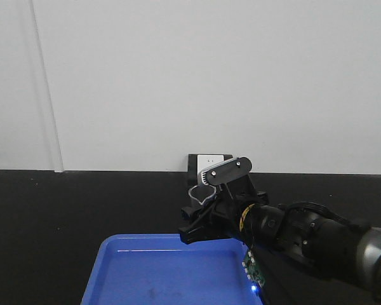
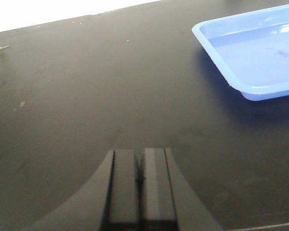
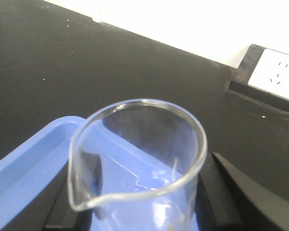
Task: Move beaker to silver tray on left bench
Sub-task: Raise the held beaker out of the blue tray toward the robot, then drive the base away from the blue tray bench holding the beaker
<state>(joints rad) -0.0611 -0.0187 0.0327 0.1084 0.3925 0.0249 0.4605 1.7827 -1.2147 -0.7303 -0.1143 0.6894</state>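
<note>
Currently your right hand (image 1: 202, 217) is clamped on the beaker (image 1: 201, 194), held over the tray's (image 1: 114, 267) far rim. Your left hand (image 2: 140, 183) sits pressed together low over the black worktop (image 2: 86, 96). White wall (image 1: 209, 63) behind, socket (image 3: 274, 74) at its foot.

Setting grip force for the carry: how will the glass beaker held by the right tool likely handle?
The beaker looks like thin-walled clear glass, so it is probably light but fragile; a hard squeeze could crack it. Its smooth wall likely slips easily in the right tool. Being round, it would probably roll if laid on its side.
</note>
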